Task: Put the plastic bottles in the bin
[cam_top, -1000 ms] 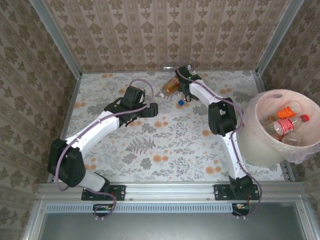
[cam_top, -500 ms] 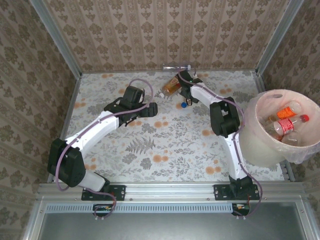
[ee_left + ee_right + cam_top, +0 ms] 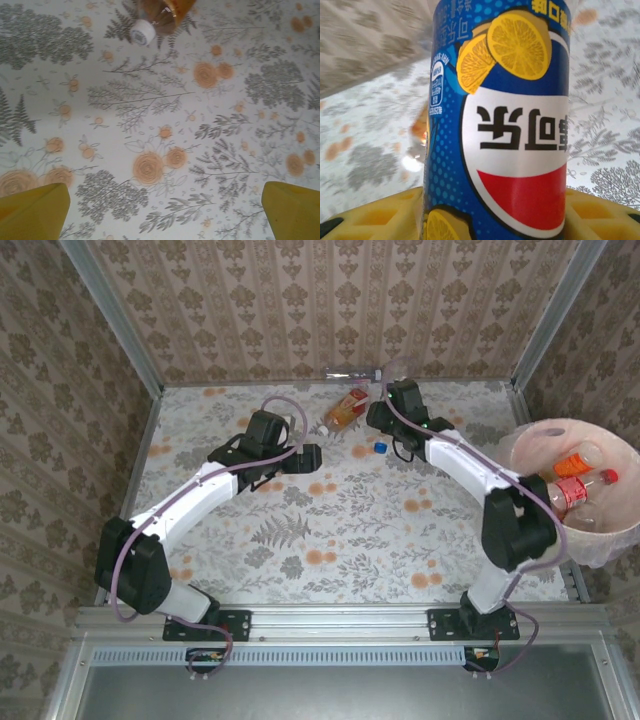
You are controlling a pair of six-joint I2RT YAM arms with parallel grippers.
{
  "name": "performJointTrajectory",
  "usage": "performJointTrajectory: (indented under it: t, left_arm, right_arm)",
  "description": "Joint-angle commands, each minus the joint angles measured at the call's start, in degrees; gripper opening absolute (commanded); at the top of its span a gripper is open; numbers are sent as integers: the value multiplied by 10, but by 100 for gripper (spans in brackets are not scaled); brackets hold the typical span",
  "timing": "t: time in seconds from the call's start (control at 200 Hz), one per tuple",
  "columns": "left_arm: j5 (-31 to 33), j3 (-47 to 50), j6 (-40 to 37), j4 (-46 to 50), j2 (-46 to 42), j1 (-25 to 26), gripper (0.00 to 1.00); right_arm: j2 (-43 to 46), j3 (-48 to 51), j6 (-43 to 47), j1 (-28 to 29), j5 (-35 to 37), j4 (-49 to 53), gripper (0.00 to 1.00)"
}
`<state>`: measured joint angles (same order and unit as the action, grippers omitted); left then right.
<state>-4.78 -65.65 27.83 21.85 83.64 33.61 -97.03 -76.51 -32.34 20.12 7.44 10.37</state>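
Observation:
My right gripper [image 3: 383, 430] is at the far middle of the table, shut on a plastic bottle [image 3: 500, 125] with a blue label showing lemon slices. The yellow fingers [image 3: 375, 215] press on both its sides. From above, the bottle's blue cap [image 3: 380, 447] pokes out below the gripper. An orange-label bottle [image 3: 345, 410] with a white cap [image 3: 142, 31] lies just left of it. My left gripper [image 3: 306, 455] hangs open over bare table, short of that bottle. The pinkish bin [image 3: 520, 540] at the right holds several bottles [image 3: 575, 490].
A clear bottle [image 3: 352, 373] lies along the foot of the back wall. Patterned walls close the table at the back and sides. The bin stands against the right wall, beside my right arm's elbow [image 3: 515, 525].
My right gripper has closed on the blue-label bottle, and the right arm's elbow has swung right toward the bin, shifting the gripper slightly right. The left arm has not moved.

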Motion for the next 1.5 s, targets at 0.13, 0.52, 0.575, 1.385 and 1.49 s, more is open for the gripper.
performJointTrajectory:
  t: [0.13, 0.52, 0.575, 1.385, 1.49]
  left_arm:
    - [-39, 6, -9, -26, -11, -3, 100]
    - [-42, 6, -13, -29, -11, -3, 100]
    - [-48, 7, -17, -33, -11, -4, 100]
    - [-101, 30, -6, -83, -9, -8, 100]
    - [-99, 32, -4, -87, -11, -12, 100]
  right_arm:
    - [146, 53, 114, 0, -87, -11, 53]
    - [407, 102, 115, -125, -152, 112, 49]
    - [430, 93, 125, -158, -164, 153, 49]
    - [464, -37, 307, -496, 99, 441, 49]
    - [460, -5, 328, -503, 171, 409, 49]
